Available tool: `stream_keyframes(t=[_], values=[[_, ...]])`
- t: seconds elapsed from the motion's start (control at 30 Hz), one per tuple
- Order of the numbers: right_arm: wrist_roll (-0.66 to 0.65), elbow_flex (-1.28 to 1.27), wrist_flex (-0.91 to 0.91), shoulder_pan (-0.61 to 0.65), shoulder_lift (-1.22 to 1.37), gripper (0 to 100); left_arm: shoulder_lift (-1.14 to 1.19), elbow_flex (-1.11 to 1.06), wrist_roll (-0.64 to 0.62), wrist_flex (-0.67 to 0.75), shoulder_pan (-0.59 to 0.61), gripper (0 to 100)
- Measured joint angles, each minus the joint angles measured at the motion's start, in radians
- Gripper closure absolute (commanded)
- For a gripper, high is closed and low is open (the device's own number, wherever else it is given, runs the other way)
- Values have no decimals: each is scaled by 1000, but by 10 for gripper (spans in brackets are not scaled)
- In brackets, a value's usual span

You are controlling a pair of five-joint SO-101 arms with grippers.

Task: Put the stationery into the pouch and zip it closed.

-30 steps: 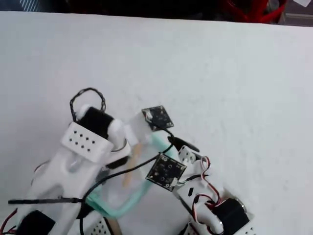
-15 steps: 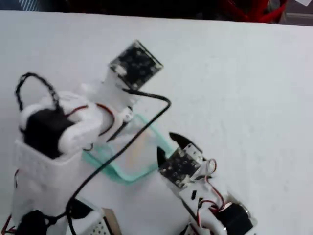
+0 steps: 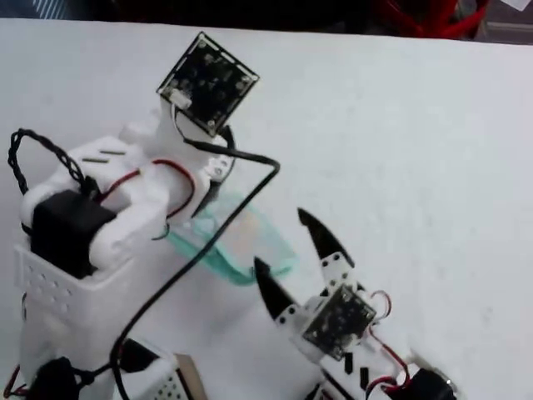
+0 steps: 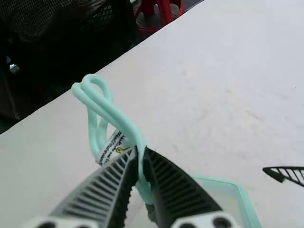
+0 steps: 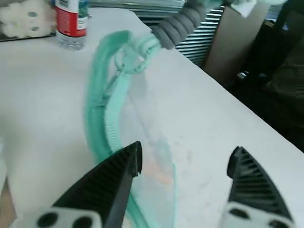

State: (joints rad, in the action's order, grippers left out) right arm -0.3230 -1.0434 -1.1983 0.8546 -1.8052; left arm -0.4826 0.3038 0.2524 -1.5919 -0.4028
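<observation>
Your white counter (image 3: 433,133) is lying wide under both arms, and a black chair (image 4: 57,42) is sitting past its far edge.

Your left tool (image 4: 141,156) is squeezing tight on the mint-green cord (image 4: 97,107). Its two black fingers (image 4: 107,190) are pressing together with the cord caught between them. The cord's loop is sticking out past the fingertips, and a small white tag (image 4: 111,145) is hanging beside it. The cord is joining onto the pouch (image 3: 241,242), which is see-through with a mint-green edge. The pouch is hanging tilted from that cord. The end by your left tool is sitting higher, and the other end is dipping toward the counter. I cannot tell if the low end is touching the counter. Something orange-brown is showing inside the pouch, but it is too blurry to name. I cannot tell if the zip is done up or not.

Your right tool (image 3: 280,240) is spreading wide and gripping nothing. The low end of the pouch is lying near the gap between its two black fingers.

Farther off, a bottle (image 5: 71,21) with a red label is standing on the counter.
</observation>
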Motion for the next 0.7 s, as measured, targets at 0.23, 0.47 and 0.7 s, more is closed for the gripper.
stream_keyframes(t=[0.23,0.47,0.7], values=[[2,68,-78,152,0,700,0,0,0,20,0,978],[2,57,-37,219,124,700,0,0,0,49,0,978],[2,-86,249,129,276,857,0,0,0,52,0,978]])
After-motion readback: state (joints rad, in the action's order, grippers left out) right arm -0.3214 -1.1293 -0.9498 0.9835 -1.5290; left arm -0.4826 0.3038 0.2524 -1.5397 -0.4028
